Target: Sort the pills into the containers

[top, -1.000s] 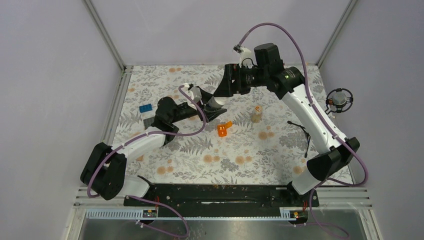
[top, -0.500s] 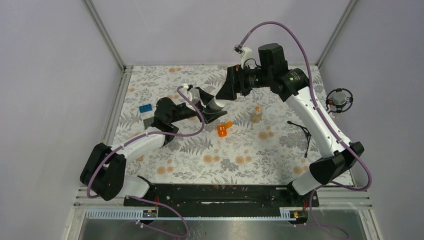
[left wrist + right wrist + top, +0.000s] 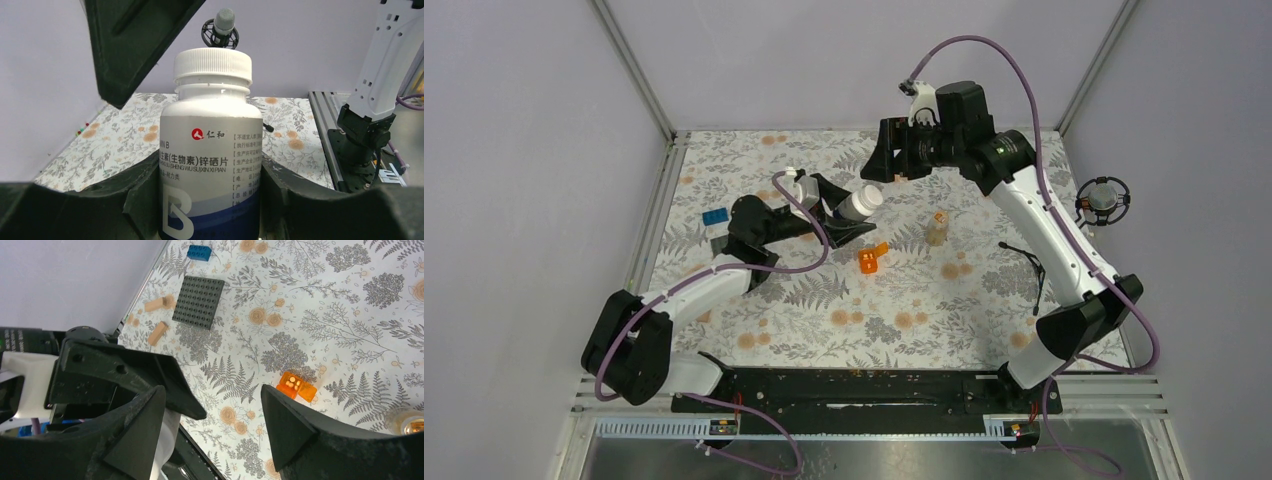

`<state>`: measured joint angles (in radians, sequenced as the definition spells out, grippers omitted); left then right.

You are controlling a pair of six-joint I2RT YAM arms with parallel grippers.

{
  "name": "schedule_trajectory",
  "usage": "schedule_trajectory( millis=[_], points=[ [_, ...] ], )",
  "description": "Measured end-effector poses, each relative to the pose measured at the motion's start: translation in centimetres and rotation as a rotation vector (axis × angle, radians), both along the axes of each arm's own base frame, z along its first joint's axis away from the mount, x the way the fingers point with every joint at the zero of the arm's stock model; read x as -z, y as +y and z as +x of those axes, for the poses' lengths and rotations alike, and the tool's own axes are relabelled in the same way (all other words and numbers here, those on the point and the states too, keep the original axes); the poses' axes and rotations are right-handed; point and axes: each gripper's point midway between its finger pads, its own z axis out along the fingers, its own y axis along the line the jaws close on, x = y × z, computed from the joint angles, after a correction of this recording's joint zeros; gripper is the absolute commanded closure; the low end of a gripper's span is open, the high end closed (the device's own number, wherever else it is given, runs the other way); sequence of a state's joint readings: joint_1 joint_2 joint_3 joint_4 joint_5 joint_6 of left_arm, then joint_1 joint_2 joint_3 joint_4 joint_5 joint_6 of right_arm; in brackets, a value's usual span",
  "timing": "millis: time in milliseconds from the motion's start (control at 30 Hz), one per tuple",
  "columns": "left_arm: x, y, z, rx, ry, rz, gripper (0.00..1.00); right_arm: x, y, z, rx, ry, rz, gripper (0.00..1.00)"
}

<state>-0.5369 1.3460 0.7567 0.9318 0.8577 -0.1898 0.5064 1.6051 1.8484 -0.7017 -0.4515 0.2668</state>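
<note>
My left gripper (image 3: 849, 212) is shut on a white-and-dark-blue pill bottle (image 3: 861, 203) with its white screw cap (image 3: 212, 62) on; it holds the bottle (image 3: 211, 150) off the table, tilted toward the right arm. My right gripper (image 3: 886, 168) is open and empty, just beyond the cap; one of its fingers (image 3: 135, 40) hangs above the bottle. In the right wrist view the bottle's white side (image 3: 167, 432) shows beside the left finger. The orange hinged box (image 3: 870, 259) lies open with pills inside (image 3: 297, 385). The clear tan bottle (image 3: 936, 229) stands to its right (image 3: 410, 422).
A dark grey studded plate (image 3: 199, 301) and a blue brick (image 3: 199, 252) lie at the table's left, with two small wooden blocks (image 3: 158, 333) near the plate. A black cable (image 3: 1029, 262) lies on the right. A microphone (image 3: 1104, 198) stands off the table's right side.
My right gripper has pulled back from the bottle's cap. The white cap now shows clearly.
</note>
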Motion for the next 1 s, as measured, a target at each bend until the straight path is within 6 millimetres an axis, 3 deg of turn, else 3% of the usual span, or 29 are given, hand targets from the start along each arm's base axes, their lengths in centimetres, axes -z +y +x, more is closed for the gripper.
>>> schedule_trajectory(
  millis=[400, 733, 1000],
  points=[
    [-0.6, 0.1, -0.1, 0.001, -0.019, -0.013, 1.00, -0.7, -0.5, 1.5, 0.089, 0.037, 0.070, 0.03],
    [-0.4, 0.1, -0.5, 0.022, -0.014, -0.006, 1.00, -1.7, 0.4, -3.1, -0.209, -0.024, 0.181, 0.03],
    [-0.4, 0.2, -0.4, 0.021, -0.004, -0.007, 1.00, -1.9, 0.7, -4.2, -0.276, -0.044, 0.197, 0.04]
  ],
)
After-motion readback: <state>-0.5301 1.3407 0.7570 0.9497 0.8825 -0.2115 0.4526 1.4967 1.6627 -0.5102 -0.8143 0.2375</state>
